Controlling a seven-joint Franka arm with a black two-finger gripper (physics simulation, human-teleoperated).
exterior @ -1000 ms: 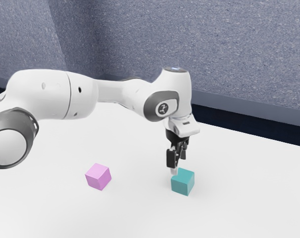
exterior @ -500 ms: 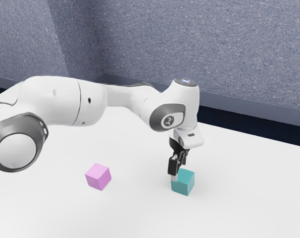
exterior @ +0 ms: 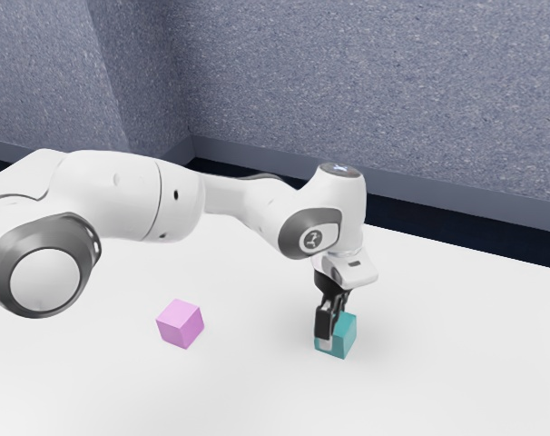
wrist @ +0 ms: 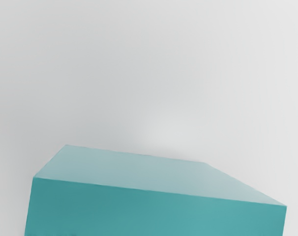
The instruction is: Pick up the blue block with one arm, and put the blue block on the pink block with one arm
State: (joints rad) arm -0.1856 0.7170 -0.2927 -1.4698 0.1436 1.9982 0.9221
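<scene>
The blue-green block (exterior: 346,335) rests on the white table (exterior: 456,363), to the exterior view's right of the pink block (exterior: 181,322). My gripper (exterior: 332,327) has come down over the blue block and stands open. Its near finger (exterior: 323,324) hangs in front of the block's near face, and the other finger is hidden behind the block. In the wrist view the blue block (wrist: 154,196) sits just beneath my hand, flat on the table (wrist: 149,73). The pink block stands alone, about a hand's length from the gripper.
A dark blue ledge (exterior: 456,222) runs along the table's far edge below the grey textured wall (exterior: 348,82). The arm's large white links (exterior: 121,195) reach over the table from the exterior view's left.
My hand has dropped from just above the blue block until the fingers sit beside it. The arm has stretched further toward the exterior view's right. Neither block has moved.
</scene>
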